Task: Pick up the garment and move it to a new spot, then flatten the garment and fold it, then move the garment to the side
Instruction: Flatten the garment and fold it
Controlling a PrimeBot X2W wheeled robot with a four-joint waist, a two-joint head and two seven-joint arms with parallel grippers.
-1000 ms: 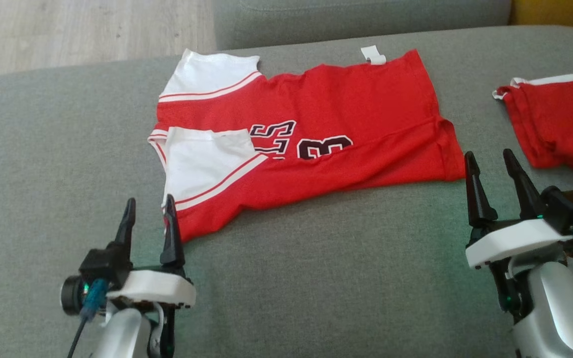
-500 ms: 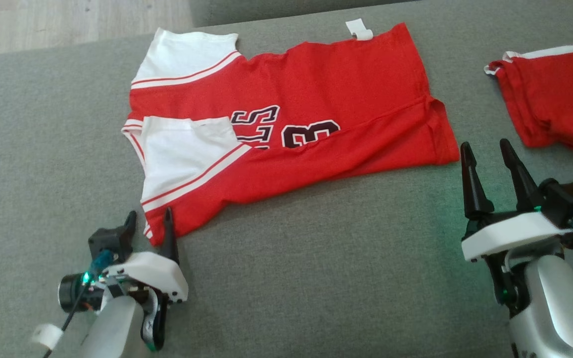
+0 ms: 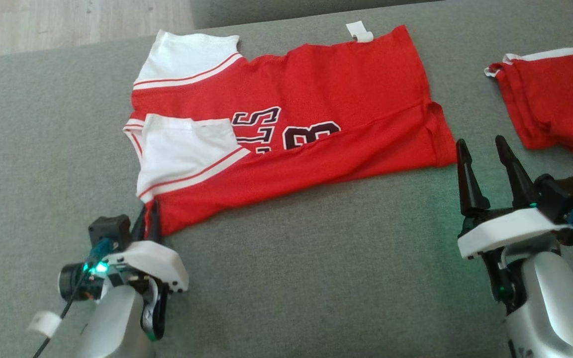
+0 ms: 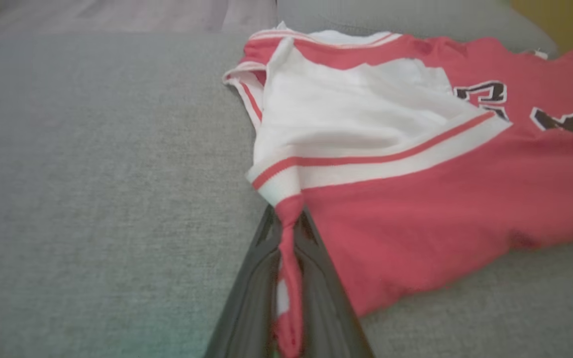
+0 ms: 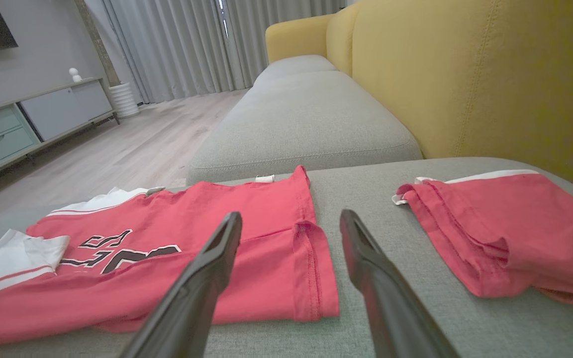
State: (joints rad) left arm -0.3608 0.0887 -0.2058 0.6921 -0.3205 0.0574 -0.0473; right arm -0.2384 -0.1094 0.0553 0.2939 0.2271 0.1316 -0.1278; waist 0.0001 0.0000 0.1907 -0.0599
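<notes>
Jersey lies flat, part-folded on sofa; L end effector clenched on near corner, R end effector released beside hem; rest of fold + side move prob. left.

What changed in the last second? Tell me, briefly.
The left gripper, open before, has shut on the jersey's near-left corner, pinching it. The right gripper stayed open by the hem, and the other red garment hasn't moved.
</notes>
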